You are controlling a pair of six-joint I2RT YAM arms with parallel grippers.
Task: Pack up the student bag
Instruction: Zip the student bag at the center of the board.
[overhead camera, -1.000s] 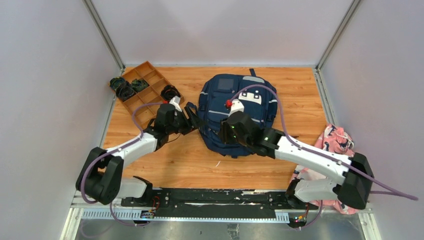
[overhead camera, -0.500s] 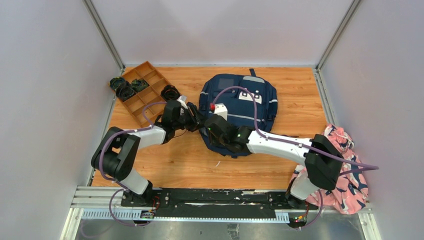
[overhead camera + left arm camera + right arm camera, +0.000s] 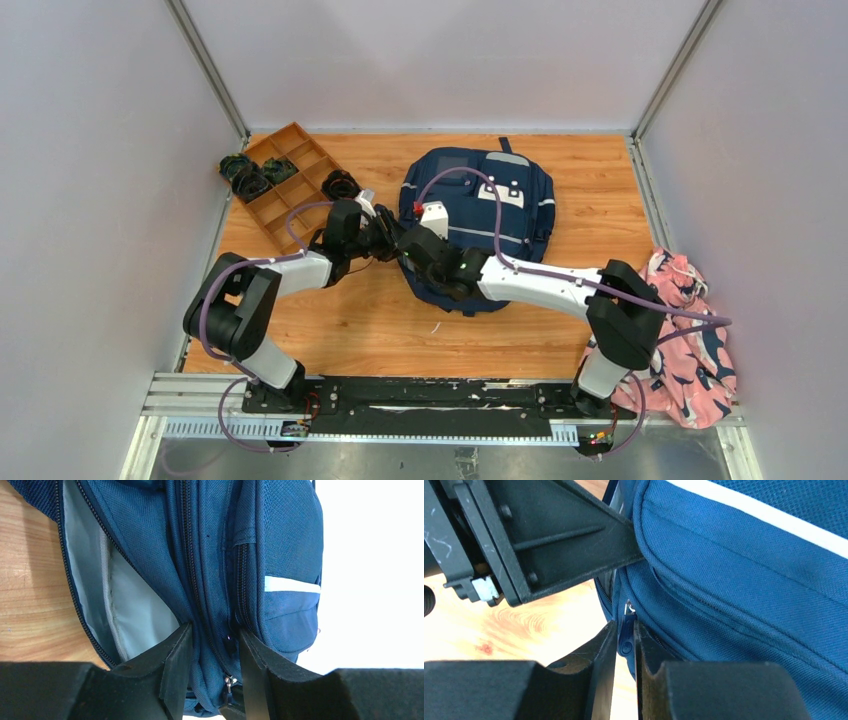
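The navy student bag (image 3: pixel 490 205) lies flat on the wooden table, its main compartment unzipped along the left side and showing pale grey lining (image 3: pixel 130 605). My left gripper (image 3: pixel 390 238) is at the bag's left edge. In the left wrist view it (image 3: pixel 212 632) is closing on a fold of blue fabric beside the zipper track. My right gripper (image 3: pixel 410 252) meets it at the same edge. In the right wrist view it (image 3: pixel 625 630) is closing on the blue zipper pull (image 3: pixel 625 639), which fills the narrow gap between its fingers.
A brown wooden divider tray (image 3: pixel 285 175) with dark coiled items stands at the back left, with a black bundle (image 3: pixel 340 184) beside it. A pink-and-navy cloth bundle (image 3: pixel 690 330) lies at the right edge by the right arm's base. Grey walls enclose the table.
The right arm moved slightly left and down beside the left gripper. Both pairs of jaws narrowed, the right onto the zipper pull, the left onto the bag's fabric.
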